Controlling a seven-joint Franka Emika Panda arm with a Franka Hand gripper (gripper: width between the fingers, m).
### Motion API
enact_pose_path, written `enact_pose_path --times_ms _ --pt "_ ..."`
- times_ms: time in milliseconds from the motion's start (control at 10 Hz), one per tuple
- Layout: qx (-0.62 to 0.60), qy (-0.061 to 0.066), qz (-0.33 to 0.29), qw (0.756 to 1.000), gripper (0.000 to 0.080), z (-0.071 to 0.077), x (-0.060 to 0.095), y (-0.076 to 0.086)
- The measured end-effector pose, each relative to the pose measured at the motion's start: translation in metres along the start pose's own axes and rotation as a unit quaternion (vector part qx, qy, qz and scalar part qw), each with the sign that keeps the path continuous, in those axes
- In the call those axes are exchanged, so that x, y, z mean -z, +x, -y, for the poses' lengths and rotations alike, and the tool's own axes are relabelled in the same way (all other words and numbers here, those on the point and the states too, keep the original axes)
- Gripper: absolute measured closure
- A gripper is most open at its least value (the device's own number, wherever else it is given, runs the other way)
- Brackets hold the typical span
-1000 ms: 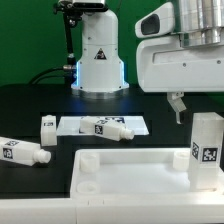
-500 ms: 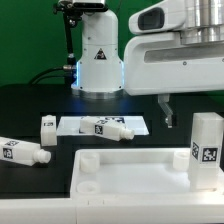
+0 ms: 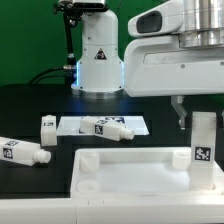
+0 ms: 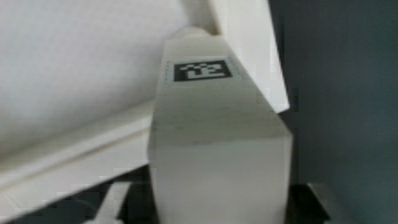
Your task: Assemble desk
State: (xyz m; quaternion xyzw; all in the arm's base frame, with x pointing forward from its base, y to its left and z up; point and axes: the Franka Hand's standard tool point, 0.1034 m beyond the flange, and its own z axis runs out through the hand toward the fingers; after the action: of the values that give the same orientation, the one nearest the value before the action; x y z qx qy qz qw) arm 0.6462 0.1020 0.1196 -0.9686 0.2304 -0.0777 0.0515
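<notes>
The white tray-like tabletop (image 3: 130, 172) lies at the front of the table, with round sockets at its corners. One white square leg (image 3: 206, 150) stands upright in its corner on the exterior view's right, tag facing the camera. My gripper (image 3: 196, 122) is around the top of this leg, with one grey finger (image 3: 180, 113) showing beside it. In the wrist view the leg (image 4: 217, 130) fills the space between my fingers (image 4: 128, 200), and my gripper (image 4: 217, 208) is shut on it. The tabletop (image 4: 89, 90) lies below.
Three loose legs lie behind the tabletop: one at the exterior view's far left (image 3: 22, 152), a short upright one (image 3: 47, 128), and one lying on the marker board (image 3: 110, 128). The marker board (image 3: 75, 123) is flat on the black table. The robot base (image 3: 98, 55) stands behind.
My gripper's visible finger swung to the exterior view's left, then back right. The upright leg's tag has shifted a little to the left, so the leg has turned in its socket.
</notes>
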Motion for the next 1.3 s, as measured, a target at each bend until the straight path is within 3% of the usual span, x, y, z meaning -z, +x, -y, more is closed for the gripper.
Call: enact_pose_path --times_ms 300,700,900,1000,1300 --pt "-0.260 0.000 -0.001 0.966 0.0514 -0.0071 -0.0007 -0.0004" --pt "-0.357 -0.003 0.007 0.934 0.0512 -0.0083 -0.0009 -0.0019" --pt "-0.519 0.008 0.020 0.854 0.0511 -0.0060 -0.0011 -0.0073" --pt "-0.563 0.011 0.027 0.826 0.0511 -0.0061 -0.0012 -0.0076" --pt "-0.532 0.008 0.027 0.846 0.0507 -0.0052 -0.0024 -0.0099"
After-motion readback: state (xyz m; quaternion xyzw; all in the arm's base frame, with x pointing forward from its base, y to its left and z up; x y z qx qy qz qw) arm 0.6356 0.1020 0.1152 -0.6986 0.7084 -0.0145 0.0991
